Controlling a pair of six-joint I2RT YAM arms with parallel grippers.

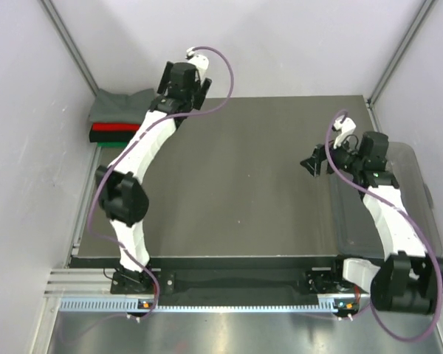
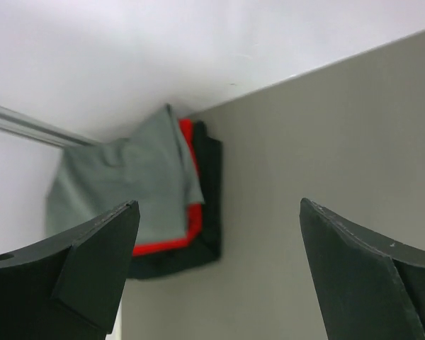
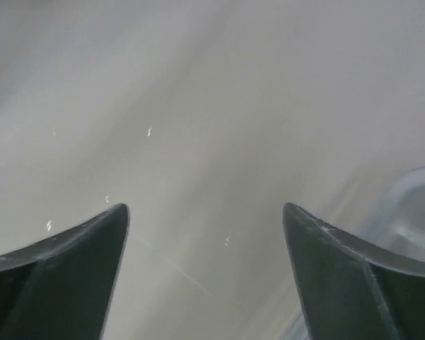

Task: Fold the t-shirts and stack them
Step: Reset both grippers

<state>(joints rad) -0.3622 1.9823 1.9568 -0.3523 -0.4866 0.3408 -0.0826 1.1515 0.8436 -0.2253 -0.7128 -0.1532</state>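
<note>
T-shirts (image 1: 118,112) lie stacked, grey topmost, at table (image 1: 244,184) corner.

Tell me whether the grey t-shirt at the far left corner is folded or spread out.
Folded: the grey t-shirt lies as a compact layer atop the red t-shirt, its edge slightly loose.

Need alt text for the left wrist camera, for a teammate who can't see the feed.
A stack of folded t-shirts, with a grey t-shirt on top, a red t-shirt under it and a dark t-shirt under that, lies in the corner of the table against the white wall. The left gripper frames the foreground, open and empty.
</note>
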